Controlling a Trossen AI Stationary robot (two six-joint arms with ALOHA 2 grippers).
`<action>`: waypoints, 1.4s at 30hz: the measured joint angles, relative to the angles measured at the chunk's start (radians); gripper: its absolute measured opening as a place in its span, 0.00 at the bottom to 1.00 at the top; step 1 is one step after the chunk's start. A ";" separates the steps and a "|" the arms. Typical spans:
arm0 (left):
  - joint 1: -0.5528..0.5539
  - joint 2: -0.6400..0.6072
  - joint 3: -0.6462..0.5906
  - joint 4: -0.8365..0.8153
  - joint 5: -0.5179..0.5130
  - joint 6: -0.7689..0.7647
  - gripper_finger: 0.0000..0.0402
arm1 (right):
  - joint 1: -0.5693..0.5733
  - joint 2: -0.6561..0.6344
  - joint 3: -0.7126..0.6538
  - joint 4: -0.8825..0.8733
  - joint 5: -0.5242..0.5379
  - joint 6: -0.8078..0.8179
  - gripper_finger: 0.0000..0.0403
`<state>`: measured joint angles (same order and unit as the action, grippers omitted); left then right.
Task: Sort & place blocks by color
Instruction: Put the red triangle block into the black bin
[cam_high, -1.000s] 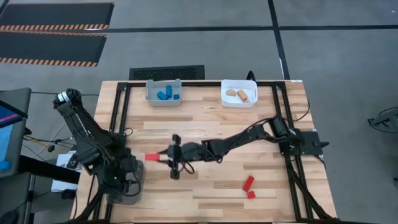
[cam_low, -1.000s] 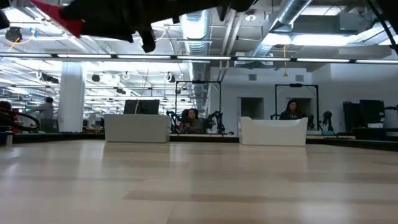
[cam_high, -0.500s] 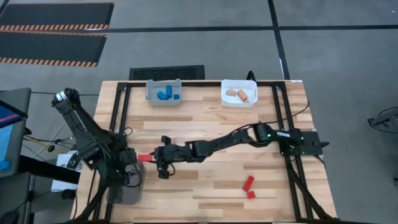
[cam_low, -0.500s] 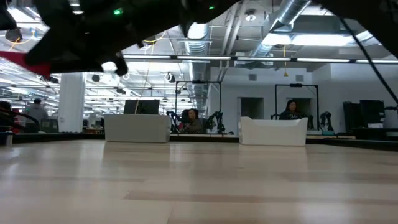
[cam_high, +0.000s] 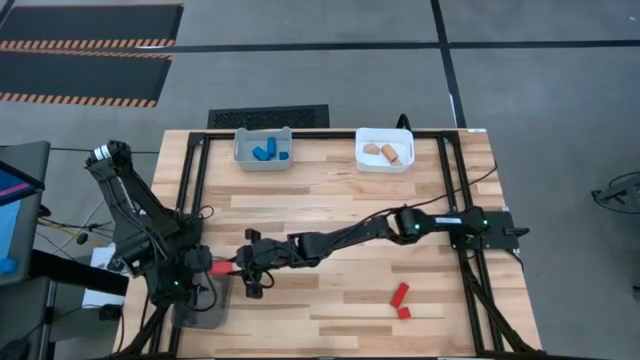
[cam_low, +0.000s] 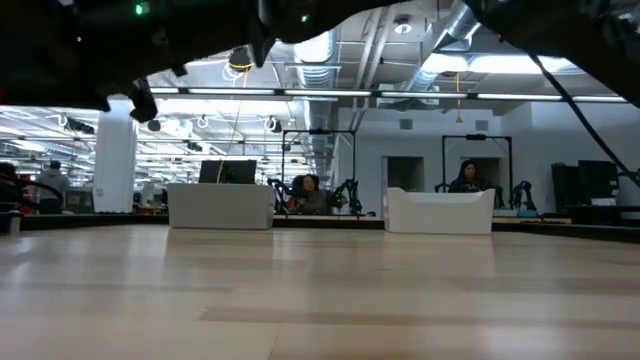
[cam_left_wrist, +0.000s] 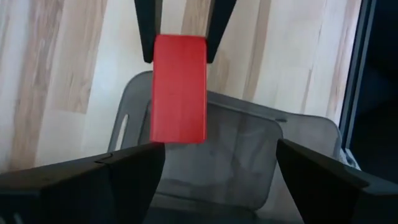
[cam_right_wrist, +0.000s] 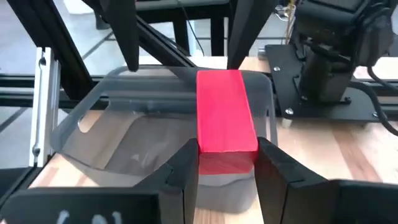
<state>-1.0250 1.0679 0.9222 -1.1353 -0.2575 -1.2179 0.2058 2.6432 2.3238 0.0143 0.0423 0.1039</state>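
A red cuboid block (cam_right_wrist: 227, 106) sits in my right gripper (cam_right_wrist: 227, 167), which reaches far across the table toward its left side (cam_high: 233, 266). The block's free end hangs over the rim of the see-through grey bin (cam_right_wrist: 143, 134) at the table's near left corner (cam_high: 205, 312). My left gripper (cam_left_wrist: 217, 152) is open above that bin (cam_high: 197, 282), facing the block (cam_left_wrist: 179, 87), with its fingers wide on either side and touching nothing. Two more red blocks (cam_high: 400, 297) lie on the table's near right part. My right gripper pinches the red block by its near end (cam_right_wrist: 227, 142) between the two fingers (cam_right_wrist: 184, 167). The fingers come level from the table's right and lie along the block. The block is lifted clear and level, sticking out ahead of the fingers over the bin.
A grey bin (cam_high: 263, 149) with blue blocks and a white bin (cam_high: 385, 151) with tan blocks stand at the table's far edge. Black frame rails run along the table's left and right sides. People sit in the room beyond the table (cam_low: 468, 178).
My right gripper has carried the red block toward the table's left and slightly toward its near edge, from mid-table to the rim of the see-through bin, and the arm has stretched out. It has stayed shut on the block.
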 joint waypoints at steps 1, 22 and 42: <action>0.000 0.001 0.000 0.000 -0.001 0.000 0.76 | 0.000 0.010 0.005 0.004 -0.004 0.000 0.32; 0.047 0.002 0.000 0.001 -0.041 0.051 0.76 | 0.000 0.067 0.029 0.101 -0.072 -0.129 0.32; 0.050 0.002 0.000 0.000 -0.044 0.054 0.76 | -0.039 0.075 0.028 0.106 -0.067 -0.290 0.36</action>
<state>-0.9749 1.0695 0.9222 -1.1351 -0.3012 -1.1635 0.1665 2.7186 2.3516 0.1204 -0.0250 -0.1860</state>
